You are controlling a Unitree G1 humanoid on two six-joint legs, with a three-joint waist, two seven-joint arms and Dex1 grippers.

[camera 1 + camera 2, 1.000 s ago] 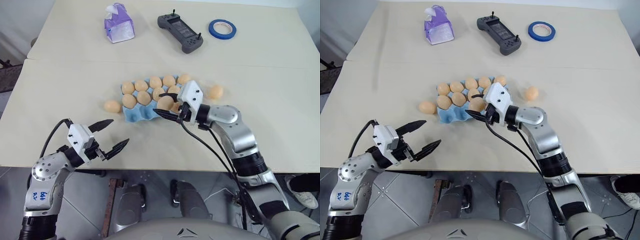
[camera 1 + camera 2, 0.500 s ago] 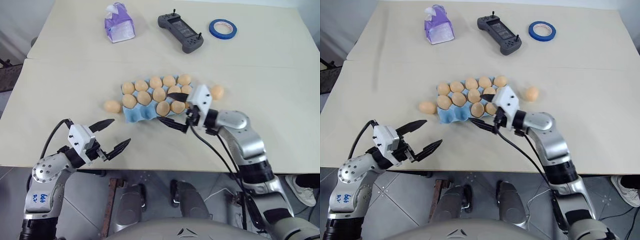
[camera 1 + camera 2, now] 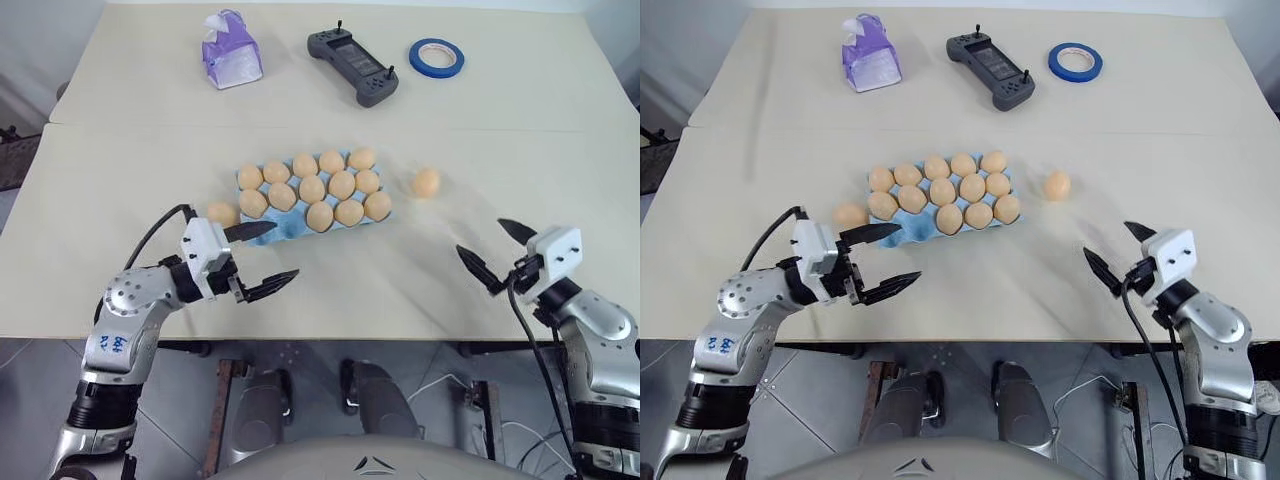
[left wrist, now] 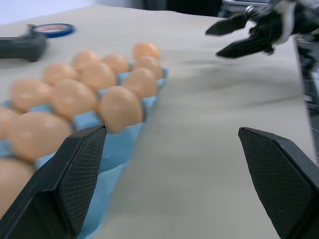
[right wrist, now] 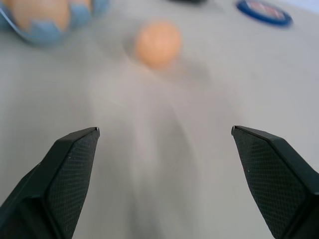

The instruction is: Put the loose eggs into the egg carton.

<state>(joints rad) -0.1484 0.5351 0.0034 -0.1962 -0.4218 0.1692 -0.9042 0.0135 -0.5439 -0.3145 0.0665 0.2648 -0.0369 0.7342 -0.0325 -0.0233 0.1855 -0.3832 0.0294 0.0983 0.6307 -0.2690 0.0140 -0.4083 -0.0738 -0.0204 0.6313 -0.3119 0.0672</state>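
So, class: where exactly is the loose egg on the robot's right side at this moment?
In the head views the loose egg lies alone on the table, just right of the egg carton.

Two beige tables [image 3: 560,130] pushed together, seam between them; grey tiled floor [image 3: 300,420] beneath

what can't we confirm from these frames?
- Carton cup count: eggs cover the cups in the head views; the left wrist view cuts the tray at its edge.
- Loose egg left of the carton: partly behind the left claw; contact with the tray unclear.
- Controller screen and tape roll print: too small.
- Right wrist view: loose egg blurred.
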